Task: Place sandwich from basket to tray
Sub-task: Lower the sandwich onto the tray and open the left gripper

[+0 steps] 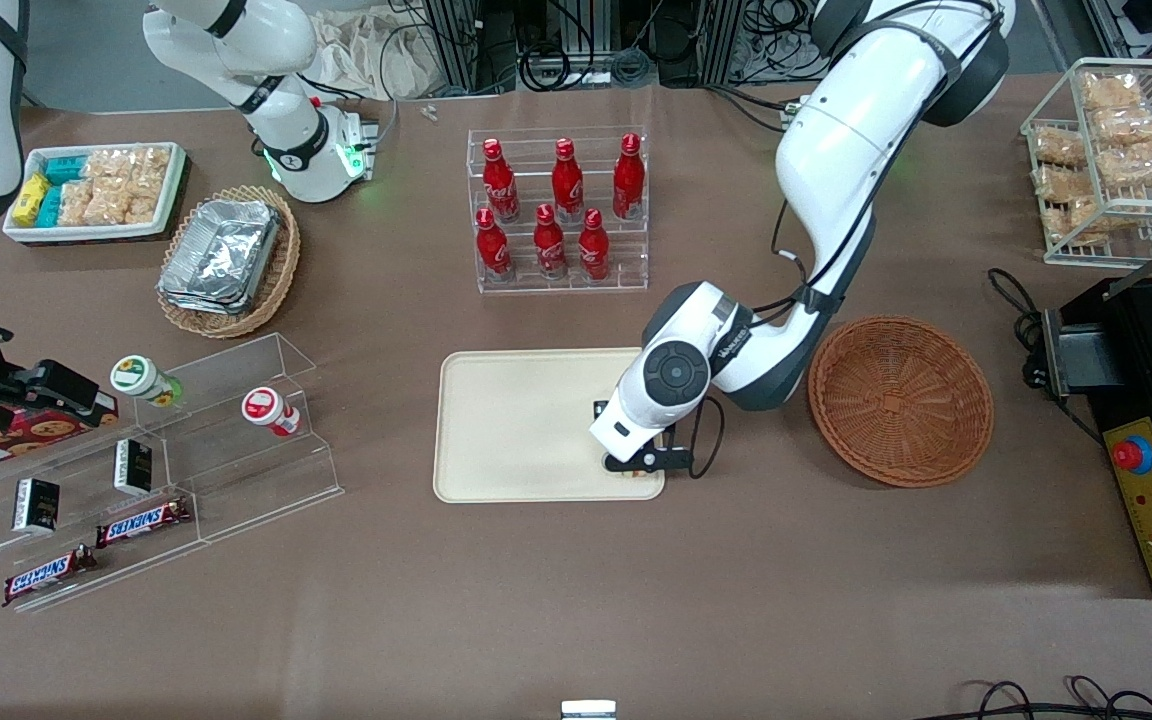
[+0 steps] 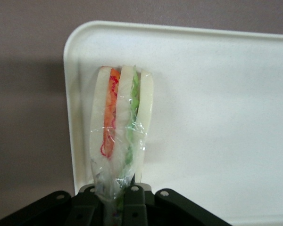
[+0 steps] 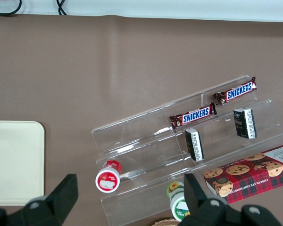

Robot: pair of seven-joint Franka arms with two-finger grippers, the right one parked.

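**Colleague:** What writing can you read from the front?

**Me:** Two Snickers bars on the clear acrylic step shelf, toward the parked arm's end of the bench. The red bottles carry white script I can't make out. My gripper hangs low over the tray, at the tray corner nearest the front camera on the basket's side. The basket sits beside the tray, toward the working arm's end.

**Colleague:** And the wrist camera?

**Me:** The jaws are nearly closed, pinching the sandwich by its clear wrap. The sandwich is over the tray, near its rounded corner.

**Colleague:** The parked wrist?

**Me:** Snickers again, plus a plaid cookie box.
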